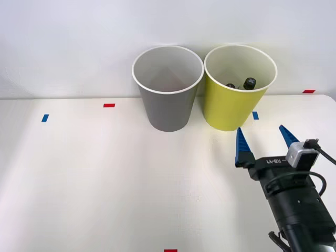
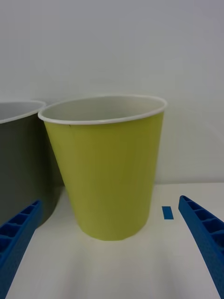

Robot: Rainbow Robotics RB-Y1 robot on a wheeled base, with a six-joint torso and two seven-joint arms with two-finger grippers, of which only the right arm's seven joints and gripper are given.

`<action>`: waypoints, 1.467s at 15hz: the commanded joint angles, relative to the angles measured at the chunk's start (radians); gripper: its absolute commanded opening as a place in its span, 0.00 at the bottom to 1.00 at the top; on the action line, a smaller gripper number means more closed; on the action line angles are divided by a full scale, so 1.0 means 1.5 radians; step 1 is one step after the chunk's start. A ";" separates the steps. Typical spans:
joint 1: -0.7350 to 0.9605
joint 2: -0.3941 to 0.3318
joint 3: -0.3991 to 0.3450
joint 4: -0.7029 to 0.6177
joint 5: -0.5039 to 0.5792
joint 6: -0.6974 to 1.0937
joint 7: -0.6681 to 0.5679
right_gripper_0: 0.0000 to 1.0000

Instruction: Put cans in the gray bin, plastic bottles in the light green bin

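- Right gripper (image 1: 264, 140): blue ribbed fingers spread wide, nothing held, hovering well above the white table (image 1: 105, 184).
- Light green bin (image 1: 239, 89): directly ahead of the fingertips, near but apart; upright, white rim, with the blue tape mark (image 1: 255, 115) just beside its base.
- Plastic bottles (image 1: 249, 83): black-capped tops showing inside that bin, beyond and above the fingertips; already sorted, judging by their place.
- Gray bin (image 1: 167, 86): ahead and to the gripper's left, just beside the green bin; its visible interior looks empty.
- Handling: the bottles probably are light, smooth and somewhat yielding; a hold around the body below the cap would suit, with moderate squeeze.
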 commanded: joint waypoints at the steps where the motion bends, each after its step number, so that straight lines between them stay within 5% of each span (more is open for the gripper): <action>1: 0.028 0.001 -0.013 0.000 0.000 0.000 0.001 1.00; 6: 0.078 0.019 -0.033 0.009 -0.006 -0.004 0.033 1.00; 10: 0.114 0.044 -0.022 0.009 -0.100 -0.023 0.259 1.00; 18: 0.184 0.009 0.043 0.066 -0.264 -0.180 0.476 1.00; 22: 0.209 -0.035 0.073 0.066 -0.416 -0.208 0.662 1.00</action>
